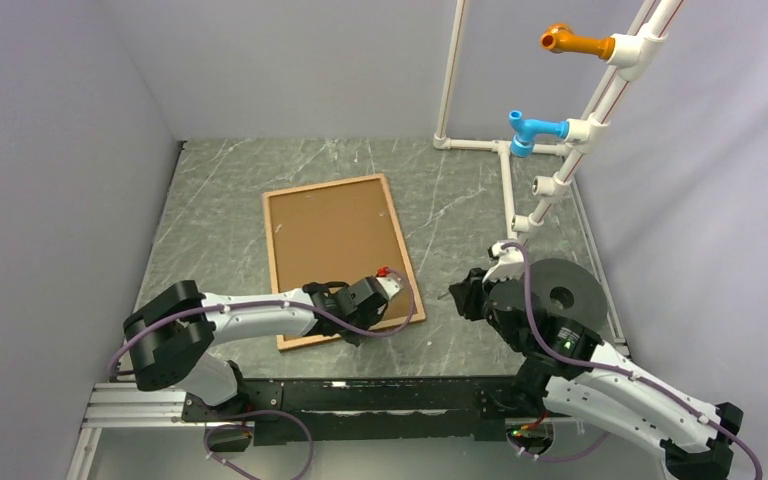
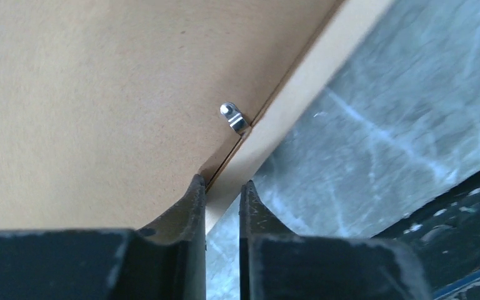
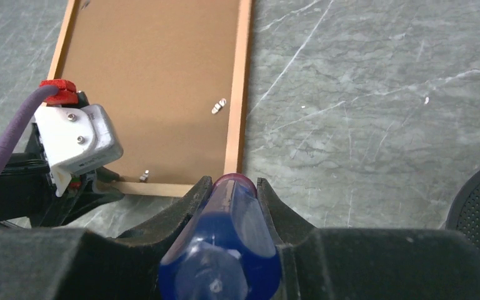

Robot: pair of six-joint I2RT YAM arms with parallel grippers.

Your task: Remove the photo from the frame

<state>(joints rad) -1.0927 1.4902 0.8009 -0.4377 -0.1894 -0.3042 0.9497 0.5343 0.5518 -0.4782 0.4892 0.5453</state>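
Observation:
The frame [image 1: 325, 186] lies face down on the table, with thin pale wood moulding. The photo shows only its plain light-brown backing board [image 1: 330, 240]; the print is hidden underneath. My left gripper [image 1: 355, 335] is at the frame's near edge. In the left wrist view its fingers [image 2: 222, 187] are nearly shut, at the pale moulding [image 2: 300, 87], with a small metal clip [image 2: 233, 117] further off on the board. My right gripper [image 3: 234, 181] is shut on a blue see-through tool handle [image 3: 225, 244], just off the frame's near right corner [image 3: 240, 81].
A white pipe rack with an orange peg [image 1: 575, 42] and a blue peg [image 1: 532, 130] stands at the back right. A black round disc [image 1: 560, 295] lies beside the right arm. Two more metal clips [image 3: 219, 106] sit on the board. Grey walls close in on both sides.

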